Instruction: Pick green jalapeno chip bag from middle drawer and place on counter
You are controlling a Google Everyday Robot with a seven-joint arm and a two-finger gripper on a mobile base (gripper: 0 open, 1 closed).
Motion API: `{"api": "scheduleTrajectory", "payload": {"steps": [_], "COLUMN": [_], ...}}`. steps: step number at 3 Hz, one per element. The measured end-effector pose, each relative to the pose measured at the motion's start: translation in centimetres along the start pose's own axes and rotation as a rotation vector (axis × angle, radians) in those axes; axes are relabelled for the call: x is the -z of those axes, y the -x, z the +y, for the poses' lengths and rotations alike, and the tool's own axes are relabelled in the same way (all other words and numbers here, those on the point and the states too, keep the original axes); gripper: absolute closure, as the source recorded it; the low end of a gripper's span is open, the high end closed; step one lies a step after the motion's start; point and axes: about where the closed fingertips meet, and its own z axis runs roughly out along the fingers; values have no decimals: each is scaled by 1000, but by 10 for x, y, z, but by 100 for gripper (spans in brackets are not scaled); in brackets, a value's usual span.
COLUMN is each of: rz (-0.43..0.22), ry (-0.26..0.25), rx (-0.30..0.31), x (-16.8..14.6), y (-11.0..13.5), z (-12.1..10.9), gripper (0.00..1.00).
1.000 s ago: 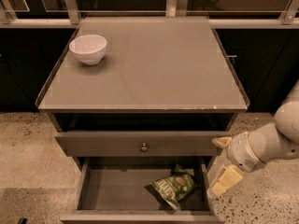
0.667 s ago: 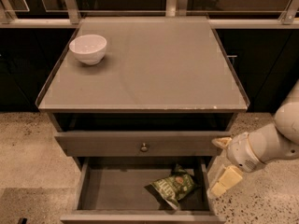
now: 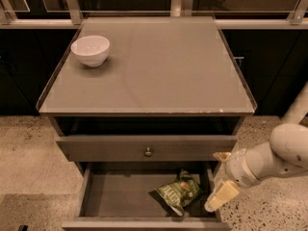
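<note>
1. You are looking down on a grey glossy counter [image 3: 159, 76] that tops a drawer cabinet. The cabinet stands on a speckled stone floor [image 3: 29, 153], with dark cabinets and a metal rail behind it.
2. There is only the one camera view. In it the gripper [image 3: 211, 182] hangs at the right front corner of the cabinet, below counter level, over the right wall of the middle drawer [image 3: 120, 191].
3. The arm [image 3: 284, 153] enters from the right edge. Its pale rounded link bends at a joint and slopes down and to the left towards the wrist, so the gripper points left at the drawer.
4. The gripper is released. Its two pale yellow fingers [image 3: 222, 195] stand well apart, one above the other, with nothing between them.
5. The middle drawer is pulled out. The green jalapeno chip bag [image 3: 179, 191] lies crumpled on its floor, just left of the gripper and level with the lower finger. You cannot tell whether that finger touches it.
6. The closed drawer front with a round knob [image 3: 148, 151] sits up and to the left of the gripper.
7. A white bowl [image 3: 90, 49] rests on the counter's far left corner, well away from the gripper.
</note>
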Motion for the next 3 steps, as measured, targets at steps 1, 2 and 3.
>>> {"api": "scheduleTrajectory", "payload": {"steps": [1,2,3], "rz": [-40,-32,-38], "ry": [14,77,83], "rx": [-39,-45,-49], "x": [-45,-89,-90], "y": [-23,-37,-37], "z": [-12,-20,-17], "gripper": [0,0,0]}}
